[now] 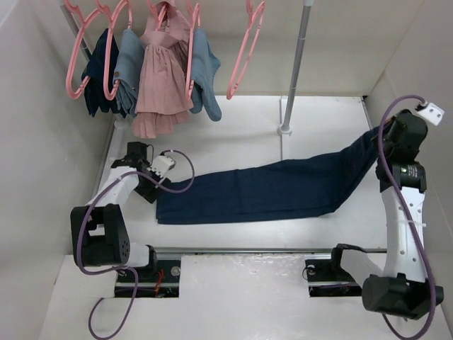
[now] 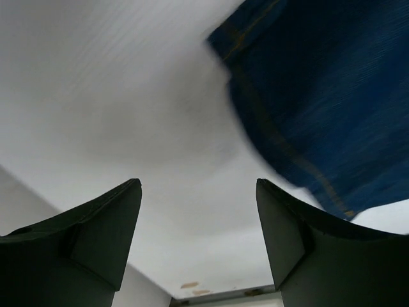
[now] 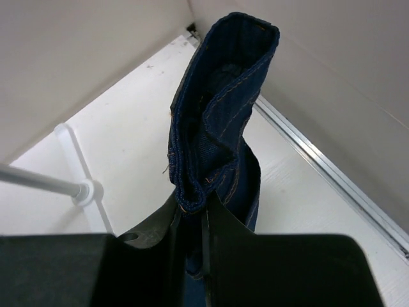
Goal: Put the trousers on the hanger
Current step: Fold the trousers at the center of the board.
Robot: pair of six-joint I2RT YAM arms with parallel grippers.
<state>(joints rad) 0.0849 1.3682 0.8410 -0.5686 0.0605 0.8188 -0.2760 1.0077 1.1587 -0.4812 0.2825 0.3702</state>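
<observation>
The dark navy trousers [image 1: 262, 190] lie stretched across the table from left to right. My right gripper [image 1: 384, 147] is shut on their right end and holds it lifted off the table. In the right wrist view, folded denim with orange stitching [image 3: 220, 109] stands up from between the closed jaws of the right gripper [image 3: 195, 206]. My left gripper [image 1: 153, 184] is open and empty, low over the table just left of the trousers' left end [image 2: 332, 96]; its fingers [image 2: 96, 236] are wide apart over bare table. An empty pink hanger [image 1: 245, 49] hangs on the rail at the back.
More pink hangers [image 1: 79, 57] hang at the back left with lighter denim garments [image 1: 129, 67] and a pink dress [image 1: 163, 78]. The rail's upright post [image 1: 295, 67] stands on a round foot [image 1: 285, 129] behind the trousers. White walls close in both sides.
</observation>
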